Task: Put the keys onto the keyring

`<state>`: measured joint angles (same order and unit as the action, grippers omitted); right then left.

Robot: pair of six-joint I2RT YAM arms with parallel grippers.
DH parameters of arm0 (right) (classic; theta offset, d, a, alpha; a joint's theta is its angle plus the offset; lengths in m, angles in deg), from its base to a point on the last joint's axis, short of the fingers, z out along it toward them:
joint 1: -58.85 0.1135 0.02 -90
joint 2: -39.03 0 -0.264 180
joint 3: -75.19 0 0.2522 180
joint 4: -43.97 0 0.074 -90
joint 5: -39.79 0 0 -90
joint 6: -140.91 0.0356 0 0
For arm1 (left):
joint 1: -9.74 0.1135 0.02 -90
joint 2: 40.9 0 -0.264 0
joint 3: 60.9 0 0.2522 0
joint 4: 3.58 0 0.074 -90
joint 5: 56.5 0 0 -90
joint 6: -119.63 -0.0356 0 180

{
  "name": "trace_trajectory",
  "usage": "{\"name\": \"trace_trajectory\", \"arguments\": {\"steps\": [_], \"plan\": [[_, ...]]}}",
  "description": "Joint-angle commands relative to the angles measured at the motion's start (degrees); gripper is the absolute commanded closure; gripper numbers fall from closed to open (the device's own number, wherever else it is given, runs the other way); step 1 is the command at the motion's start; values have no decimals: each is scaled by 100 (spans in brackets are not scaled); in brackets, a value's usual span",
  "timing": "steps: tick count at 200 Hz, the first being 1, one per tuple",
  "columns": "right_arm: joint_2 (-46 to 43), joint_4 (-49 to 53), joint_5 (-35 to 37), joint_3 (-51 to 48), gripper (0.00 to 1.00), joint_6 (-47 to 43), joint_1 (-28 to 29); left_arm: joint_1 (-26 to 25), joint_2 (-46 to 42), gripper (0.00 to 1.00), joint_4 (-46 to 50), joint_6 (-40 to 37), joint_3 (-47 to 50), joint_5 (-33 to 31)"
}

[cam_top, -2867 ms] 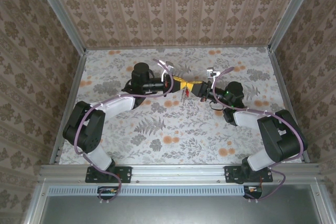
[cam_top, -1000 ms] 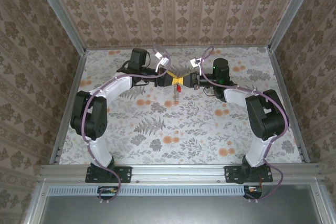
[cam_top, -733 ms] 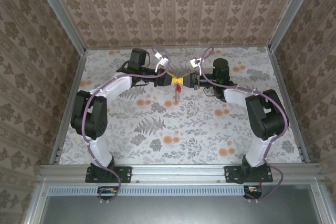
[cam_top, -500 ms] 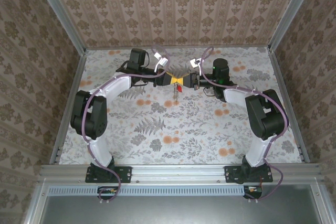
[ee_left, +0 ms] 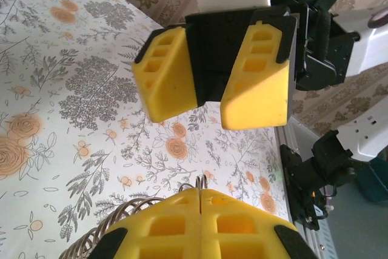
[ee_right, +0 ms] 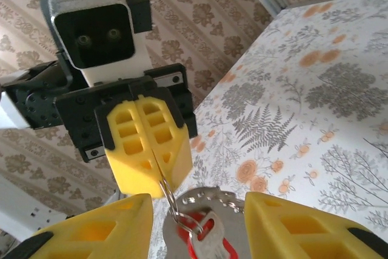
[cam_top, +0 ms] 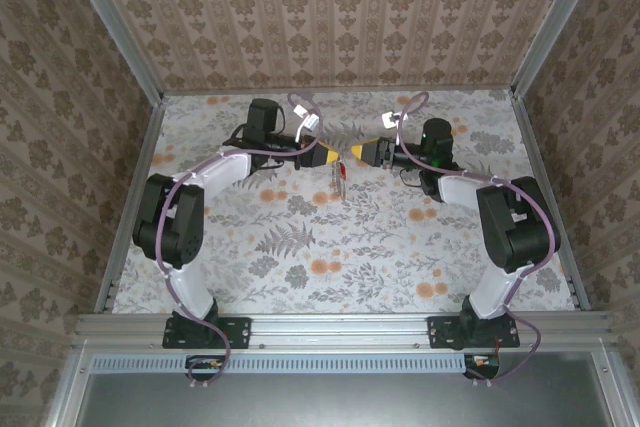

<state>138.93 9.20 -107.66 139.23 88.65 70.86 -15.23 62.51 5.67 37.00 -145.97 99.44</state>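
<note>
My left gripper is shut on a thin wire ring, whose top pokes out between its yellow pads. Below that ring, in the air over the table, hang the grey metal keyring loop and the small key with its red head. In the top view the bundle dangles between the two grippers. My right gripper faces the left one with a small gap between them. It is open, its fingers standing either side of the hanging loop without touching it.
The floral tablecloth lies under both arms. Patterned walls with metal rails close in the left, right and back. A coil of wire loops shows beside the left pads.
The two grippers were pressed tip to tip at the centre. The right gripper has opened and backed off to the right, and the ring and key now hang from the left gripper alone.
</note>
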Motion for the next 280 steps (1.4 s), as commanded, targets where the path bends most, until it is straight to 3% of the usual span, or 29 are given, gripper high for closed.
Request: {"name": "trace_trajectory", "arguments": {"steps": [1, 24, 101, 280], "plan": [[-242, -488, 357, -346, 54, 57, 21, -78, -482, 100, -547, 227, 87, -175], [-246, -766, 602, -669, 52, 106, 27, -310, -589, 100, -839, 365, 242, -398], [-200, -1165, 823, -1152, 45, 95, 88, -316, -595, 100, -2103, 1333, 597, -590], [-814, -122, 1237, -922, 44, -574, 389, -310, -314, 100, -2476, 2323, 530, -643]]}}
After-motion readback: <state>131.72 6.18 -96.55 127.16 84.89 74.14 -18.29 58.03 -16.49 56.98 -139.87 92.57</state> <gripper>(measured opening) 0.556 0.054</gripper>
